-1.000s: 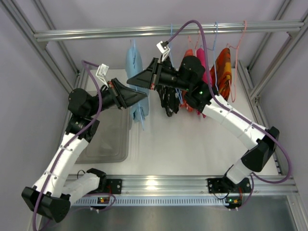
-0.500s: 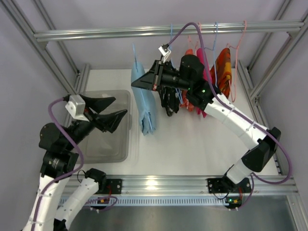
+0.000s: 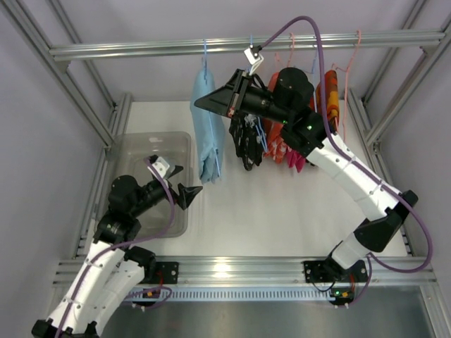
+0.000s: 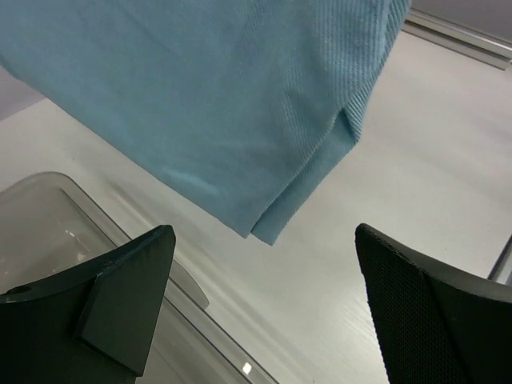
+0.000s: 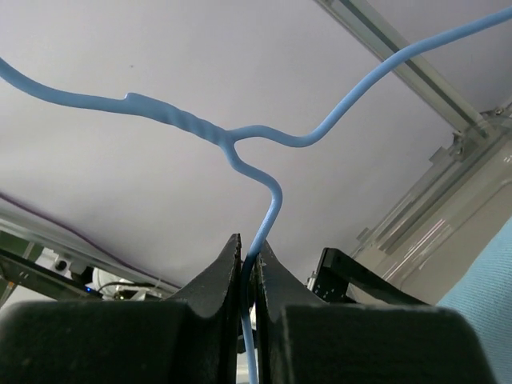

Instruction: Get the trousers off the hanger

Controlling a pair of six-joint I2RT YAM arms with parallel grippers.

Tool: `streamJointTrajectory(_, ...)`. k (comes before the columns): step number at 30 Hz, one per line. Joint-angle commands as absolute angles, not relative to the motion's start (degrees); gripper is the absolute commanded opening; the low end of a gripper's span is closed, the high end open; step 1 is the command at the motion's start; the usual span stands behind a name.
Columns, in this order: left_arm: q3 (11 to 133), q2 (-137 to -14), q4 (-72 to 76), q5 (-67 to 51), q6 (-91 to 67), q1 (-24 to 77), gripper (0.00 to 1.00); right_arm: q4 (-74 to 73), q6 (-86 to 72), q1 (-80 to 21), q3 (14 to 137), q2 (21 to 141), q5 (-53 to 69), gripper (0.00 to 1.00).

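Observation:
Light blue trousers (image 3: 209, 134) hang folded over a blue wire hanger (image 3: 205, 51) below the top rail. My right gripper (image 3: 200, 105) is shut on the hanger's wire, which runs up from between the jaws (image 5: 248, 254) to the hanger's twisted neck (image 5: 180, 120). My left gripper (image 3: 184, 182) is low and to the left of the trousers, open, holding nothing. In the left wrist view the trousers' lower end (image 4: 224, 96) hangs above the wide gap between my fingers (image 4: 264, 264), clear of both.
A clear plastic bin (image 3: 137, 151) stands on the table at the left, its corner (image 4: 48, 216) beside my left finger. Several other garments, black (image 3: 246, 144), red, pink and orange (image 3: 328, 95), hang from the rail (image 3: 127, 49) behind the right arm.
My left gripper has let go of the trousers, opened wide and dropped back toward the near left. The right gripper has raised the hanger and trousers closer to the rail.

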State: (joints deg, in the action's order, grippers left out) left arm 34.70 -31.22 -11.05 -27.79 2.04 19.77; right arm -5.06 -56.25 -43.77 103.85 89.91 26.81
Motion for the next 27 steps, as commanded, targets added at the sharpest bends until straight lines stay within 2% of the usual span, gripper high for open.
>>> streamJointTrajectory(1, 35.68, -34.44, 0.78, -28.92, 3.26, 19.78, 0.99, 2.55, -54.67, -43.24, 109.86, 87.01, 24.17, 0.0)
streamJointTrajectory(12, 38.84, -44.64, 10.36, -26.2, 2.72, 26.71, 0.99, -2.28, -53.0, -43.33, 112.23, 88.06, 18.81, 0.0)
streamJointTrajectory(15, 39.46, -47.01, 11.6, -21.38, 5.0, 30.49, 0.99, -2.11, -53.0, -43.33, 112.15, 88.15, 17.93, 0.0)
streamJointTrajectory(17, 39.99, -48.86, 12.21, -13.21, 7.45, 34.09, 0.99, -1.85, -53.35, -43.33, 112.06, 88.15, 18.28, 0.0)
streamJointTrajectory(23, 39.64, -51.85, 18.36, -4.42, 7.38, 35.51, 0.99, -1.23, -53.79, -43.42, 111.45, 87.89, 19.07, 0.0)
streamJointTrajectory(25, 39.81, -51.94, 19.16, -2.12, 7.64, 35.51, 0.97, -1.06, -53.79, -43.33, 111.18, 87.71, 19.42, 0.0)
streamJointTrajectory(27, 40.08, -51.42, 18.99, -1.67, 8.26, 35.51, 0.85, -0.62, -53.61, -43.24, 109.79, 87.1, 19.69, 0.0)
